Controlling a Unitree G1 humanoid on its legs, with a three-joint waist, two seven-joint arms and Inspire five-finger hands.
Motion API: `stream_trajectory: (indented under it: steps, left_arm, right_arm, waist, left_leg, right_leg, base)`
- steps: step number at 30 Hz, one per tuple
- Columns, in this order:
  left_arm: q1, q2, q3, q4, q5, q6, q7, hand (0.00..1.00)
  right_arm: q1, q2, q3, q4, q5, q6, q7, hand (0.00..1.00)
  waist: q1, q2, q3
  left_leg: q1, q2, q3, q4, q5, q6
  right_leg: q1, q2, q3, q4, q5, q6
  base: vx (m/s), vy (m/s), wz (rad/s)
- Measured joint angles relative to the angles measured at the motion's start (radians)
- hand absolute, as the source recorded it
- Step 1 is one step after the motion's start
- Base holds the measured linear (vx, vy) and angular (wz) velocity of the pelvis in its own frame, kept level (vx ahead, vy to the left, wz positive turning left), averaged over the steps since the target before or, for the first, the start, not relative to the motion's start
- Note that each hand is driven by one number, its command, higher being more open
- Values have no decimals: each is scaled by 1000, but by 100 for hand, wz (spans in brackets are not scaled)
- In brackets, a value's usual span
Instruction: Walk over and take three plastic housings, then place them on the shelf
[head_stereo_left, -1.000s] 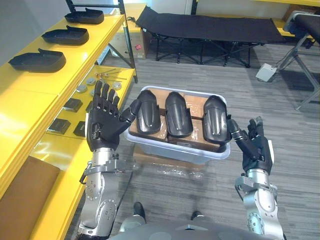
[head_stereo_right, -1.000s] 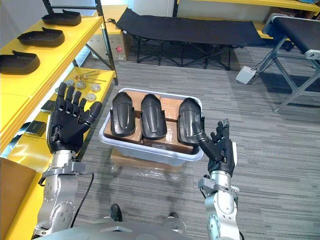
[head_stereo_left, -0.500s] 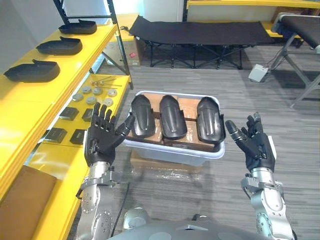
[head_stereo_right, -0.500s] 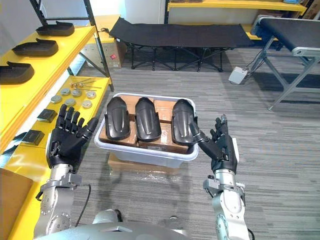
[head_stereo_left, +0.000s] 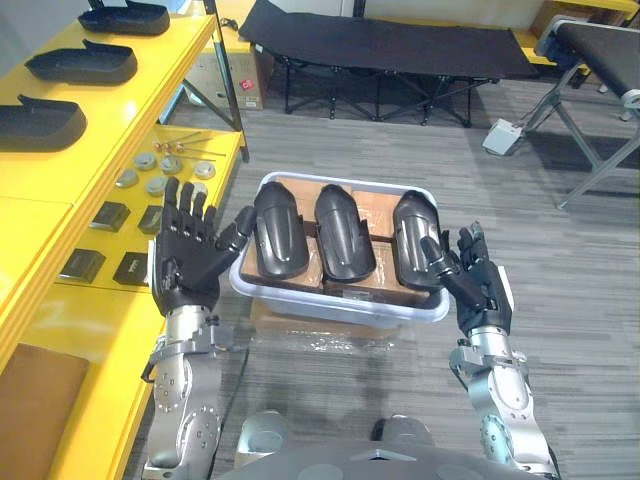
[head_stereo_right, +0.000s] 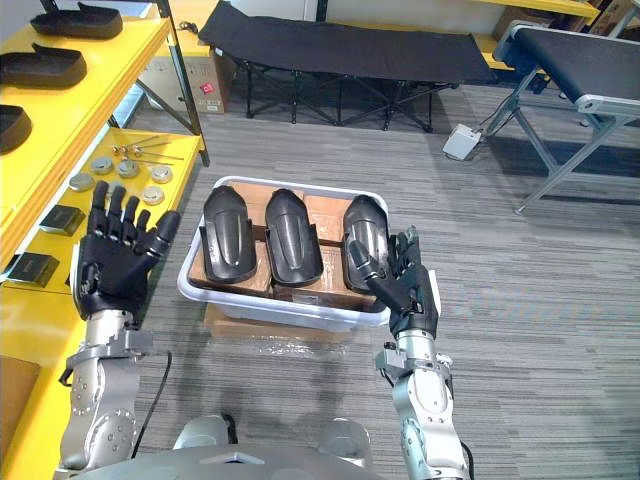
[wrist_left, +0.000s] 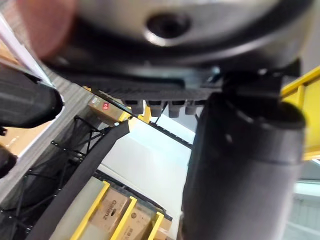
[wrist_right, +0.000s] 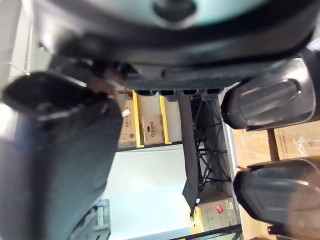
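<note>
Three black plastic housings (head_stereo_left: 343, 232) lie side by side in a white bin (head_stereo_left: 335, 308) at the centre of the frame. They rest lengthwise on brown cardboard boxes (head_stereo_left: 372, 202) packed inside it, and neither hand holds any of them. The bin sits on a flat piece of cardboard (head_stereo_left: 300, 328) on the grey carpet floor (head_stereo_left: 570, 260). The left hand (head_stereo_left: 185, 265) is raised at the lower left, just beside the bin's left wall. Its back faces the camera, its fingers are straight and spread upward, and its thumb (head_stereo_left: 236, 230) reaches toward the leftmost housing (contact cannot be told from here). The right hand (head_stereo_left: 478, 290) is raised at the lower right by the bin's right corner, fingers likewise straight and fanned apart and grasping nothing. Its thumb (head_stereo_left: 433, 252) overlaps the rightmost housing in the head views, but whether they touch cannot be told; the right wrist view shows two housings (wrist_right: 272, 102) past the hand. Along the left edge runs the yellow shelf (head_stereo_left: 130, 105). Its upper level carries three other black shells (head_stereo_left: 40, 118) in a row toward the upper left corner. The lower level, near the left hand, holds round metal discs (head_stereo_left: 150, 172) and small dark blocks (head_stereo_left: 105, 214). Across the top of the frame stands a black folding cot (head_stereo_left: 380, 45), with a small white box (head_stereo_left: 500, 137) on the floor to its right.
</note>
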Motion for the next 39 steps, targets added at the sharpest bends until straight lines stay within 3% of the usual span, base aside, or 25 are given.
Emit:
stream_trajectory:
  steps: [2,4,5,6,8,9,11,16,20,24,27,28,34,39]
  left_arm:
    - [-1,3,23,2,-5,-3,3,100]
    - [3,15,33,5,-8,-4,6,100]
    - [17,21,38,6,-8,-7,9,100]
    - [31,19,40,10,-8,-6,14,100]
    - [41,-21,32,51,-33,-3,16,100]
    - [52,-37,6,75,-58,3,11,100]
    - [73,-61,-30,81,-81,3,-3,100]
    - [61,-57,-43,80,-79,-5,-47,100]
    - [66,-41,-42,80,-95,-5,-55,100]
    - [69,-29,-17,80,-122,-4,-56,100]
    - [63,-15,3,80,-122,-4,-57,100]
    - [11,16,-8,79,-117,-2,-61,100]
    - [13,16,-8,79,-116,-2,-61,100]
    - [1,15,-6,68,-104,-2,-60,100]
  right_arm:
    - [11,1,-2,-1,1,0,26,100]
    - [21,2,-4,-11,2,0,51,100]
    - [20,1,-3,-19,0,1,66,100]
    - [11,-3,-3,-24,-2,1,74,100]
    - [-24,-30,-12,-26,-15,14,71,100]
    - [-32,-58,-23,-26,-11,30,69,100]
    - [-32,-81,-59,-26,11,46,56,100]
    - [-32,-78,-142,-52,5,56,-53,100]
    - [47,-31,-187,-121,2,83,-138,100]
    - [129,51,-244,-129,-17,110,-212,100]
    - [138,56,-303,-78,-35,161,-212,100]
    - [78,55,-331,54,-33,172,-202,100]
    - [62,55,-331,62,-24,165,-199,100]
    - [-67,47,-338,117,16,122,-158,100]
  waist:
    - [-19,-16,-5]
    - [-12,-43,-16]
    - [-2,-64,-31]
    - [7,-63,-38]
    - [15,-19,-33]
    - [13,7,-33]
    - [12,26,-31]
    - [6,16,-24]
    - [-12,-14,-7]
    - [-30,-28,1]
    - [-42,-38,14]
    - [-45,-68,111]
    - [-41,-68,112]
    - [-40,-51,151]
  left_leg:
    - [7,18,-43,26,-16,-24]
    - [4,24,-82,50,-35,-55]
    - [-7,22,-100,62,-47,-75]
    - [-14,32,-109,70,-51,-90]
    - [-26,70,-118,69,-23,-120]
    - [-31,85,-100,48,7,-119]
    - [-24,97,-35,-15,65,-121]
    - [15,89,66,-145,133,-117]
    - [6,62,106,-172,140,-107]
    - [6,44,157,-174,145,-98]
    - [-2,50,183,-151,139,-93]
    - [-116,82,202,3,58,-79]
    - [-122,76,201,-1,58,-79]
    - [-155,32,176,-28,90,-52]
  right_leg:
    - [16,2,48,-40,18,28]
    - [56,-1,33,-131,49,72]
    - [79,-2,-4,-176,26,77]
    - [103,3,-24,-202,-24,88]
    - [130,40,-70,-237,-45,78]
    - [134,51,-94,-248,-45,67]
    - [136,54,-118,-269,-38,52]
    - [129,49,-124,-316,-17,44]
    - [112,33,-111,-350,16,61]
    - [116,18,-86,-403,56,77]
    - [116,21,-65,-423,73,76]
    - [87,29,-54,-487,136,79]
    - [82,23,-59,-486,136,79]
    - [39,-12,-81,-459,137,81]
  base:
    - [62,-157,74]
    - [76,-289,65]
    - [85,-291,44]
    - [128,-344,40]
    - [86,-280,34]
    - [50,-214,39]
    - [60,-147,32]
    - [14,-44,4]
    - [-37,53,-5]
    - [-18,79,-16]
    - [-14,33,-14]
    - [-10,10,-11]
    - [0,0,1]
    - [-12,26,14]
